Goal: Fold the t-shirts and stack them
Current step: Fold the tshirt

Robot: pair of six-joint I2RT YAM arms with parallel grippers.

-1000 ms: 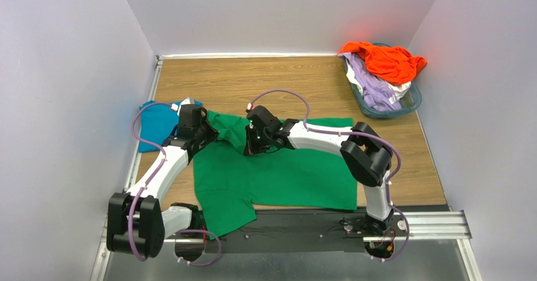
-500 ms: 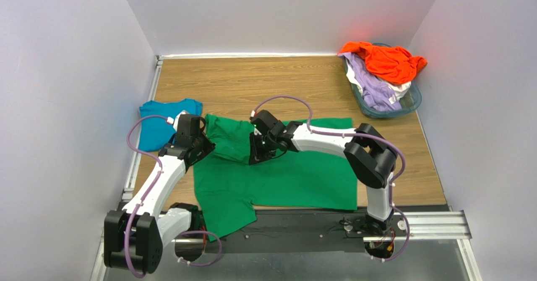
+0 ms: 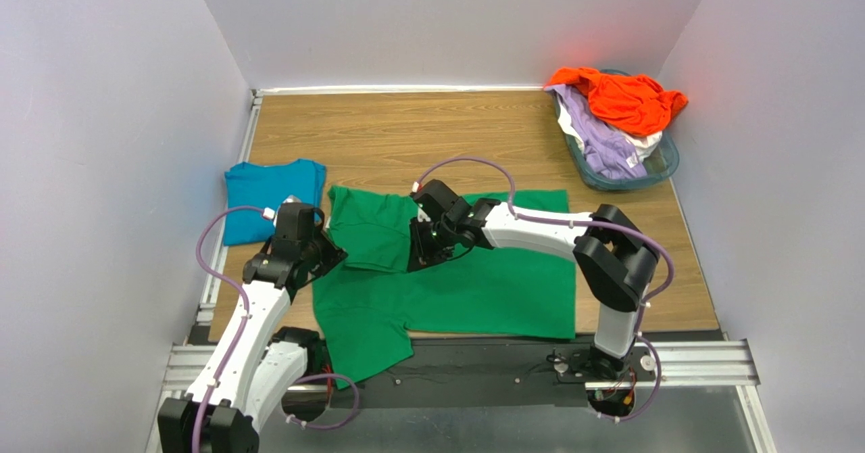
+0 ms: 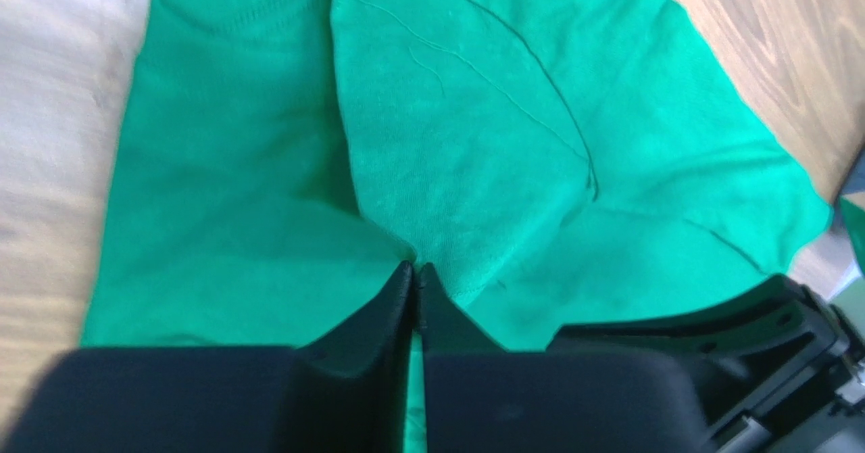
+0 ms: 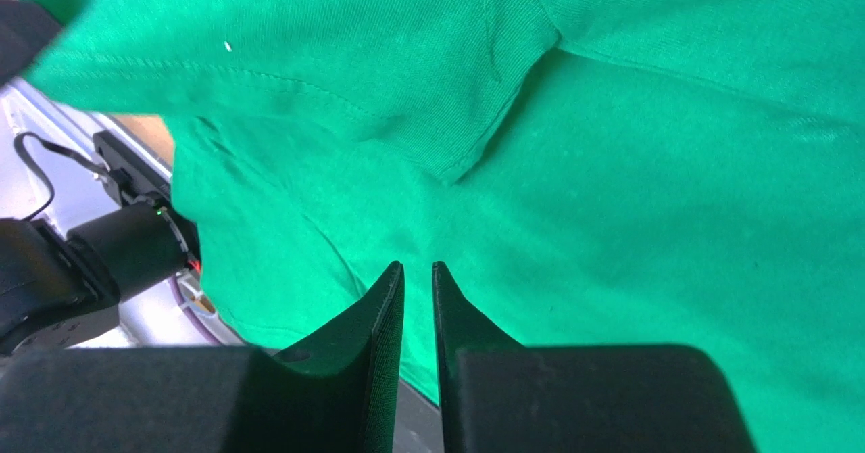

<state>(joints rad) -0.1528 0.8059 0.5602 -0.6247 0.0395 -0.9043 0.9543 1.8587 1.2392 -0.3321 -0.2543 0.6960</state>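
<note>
The bright green t-shirt (image 3: 477, 291) lies spread on the table, its far-left part folded over toward me. My left gripper (image 3: 323, 253) is at the fold's left edge, and in the left wrist view it (image 4: 414, 267) is shut on a pinch of green cloth (image 4: 457, 118). My right gripper (image 3: 419, 256) hovers over the fold's right end. In the right wrist view it (image 5: 417, 266) stands a narrow gap apart with nothing between the jaws, and the green cloth (image 5: 660, 220) lies beneath. The teal-blue t-shirt (image 3: 259, 194) lies folded at the far left.
A clear bluish basket (image 3: 658, 169) at the far right corner holds orange (image 3: 619, 98), lavender (image 3: 599, 139) and white (image 3: 646, 147) shirts. Walls close in on the left, the back and the right. A metal rail (image 3: 690, 362) runs along the near edge.
Both grippers have moved toward the near edge, drawing the shirt's far-left part down over its body. The teal-blue shirt is still partly covered by the left arm.
</note>
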